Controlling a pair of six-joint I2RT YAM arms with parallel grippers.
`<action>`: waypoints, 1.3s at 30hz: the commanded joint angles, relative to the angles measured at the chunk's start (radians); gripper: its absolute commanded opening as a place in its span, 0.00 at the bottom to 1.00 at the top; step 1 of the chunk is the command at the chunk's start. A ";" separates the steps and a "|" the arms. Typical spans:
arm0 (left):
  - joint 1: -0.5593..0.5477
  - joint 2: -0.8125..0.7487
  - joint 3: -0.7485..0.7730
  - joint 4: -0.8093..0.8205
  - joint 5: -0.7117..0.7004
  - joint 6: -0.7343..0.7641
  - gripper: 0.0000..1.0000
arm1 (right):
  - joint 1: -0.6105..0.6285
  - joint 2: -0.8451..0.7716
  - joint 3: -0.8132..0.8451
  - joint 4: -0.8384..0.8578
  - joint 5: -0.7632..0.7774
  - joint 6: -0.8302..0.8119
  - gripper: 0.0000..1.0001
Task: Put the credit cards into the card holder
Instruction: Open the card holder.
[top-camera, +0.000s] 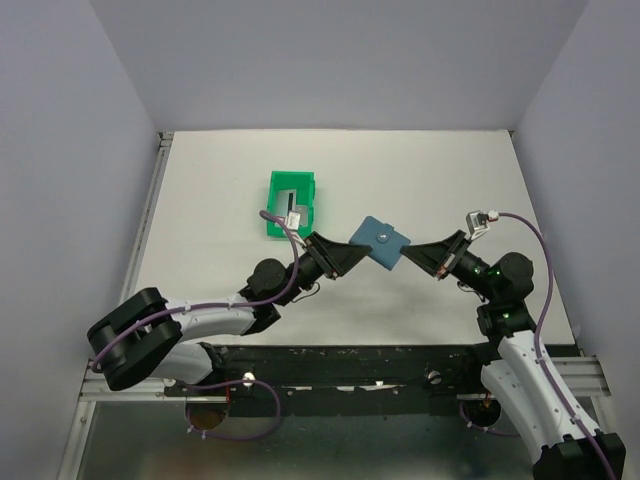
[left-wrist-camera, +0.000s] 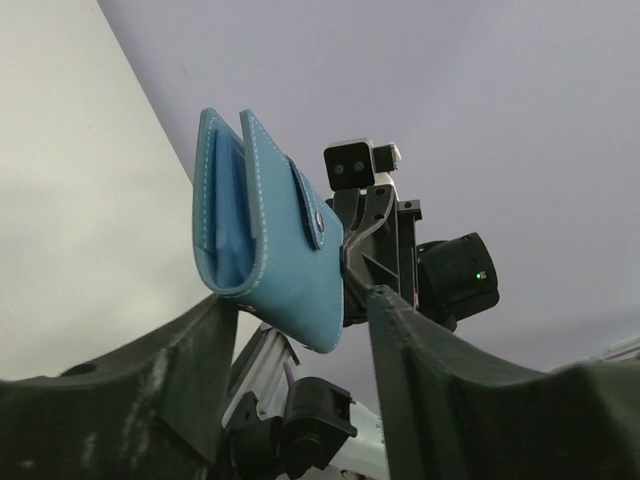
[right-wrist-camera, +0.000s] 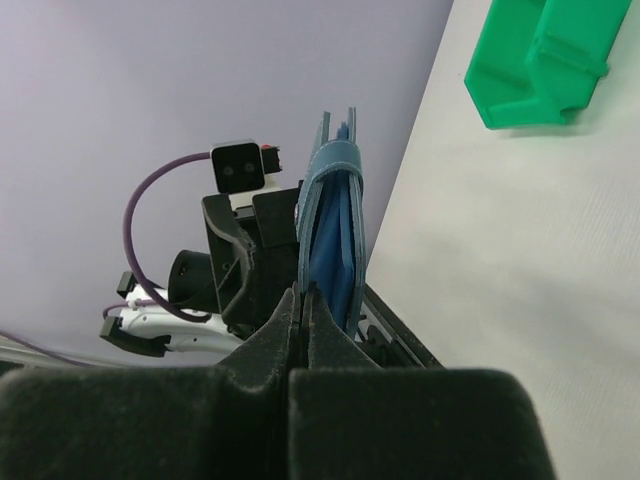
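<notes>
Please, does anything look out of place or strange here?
Nothing is spilled or damaged. Only the card holder is off the table, tilted in the air, pinched by the right pincer; a credit card lies in the green bin.

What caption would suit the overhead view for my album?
Left gripper and right gripper meet at the wallet above the table, cards lying in the green bin.

Above the black base rail (top-camera: 350, 358) we see white links (top-camera: 215, 322), black joints (top-camera: 515, 270), purple cables (right-wrist-camera: 129, 222); left gripper (left-wrist-camera: 300, 300) and right gripper (right-wrist-camera: 303, 295) are matte black.
</notes>
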 joint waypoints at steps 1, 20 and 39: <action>-0.005 0.038 0.026 0.108 0.005 -0.002 0.56 | 0.005 -0.012 -0.007 0.008 -0.036 0.007 0.00; -0.005 0.064 0.018 0.150 0.014 0.007 0.21 | 0.005 -0.002 0.037 -0.096 -0.117 -0.042 0.01; -0.024 -0.141 0.364 -1.025 -0.194 0.315 0.00 | 0.014 0.012 0.450 -0.924 0.141 -0.730 0.62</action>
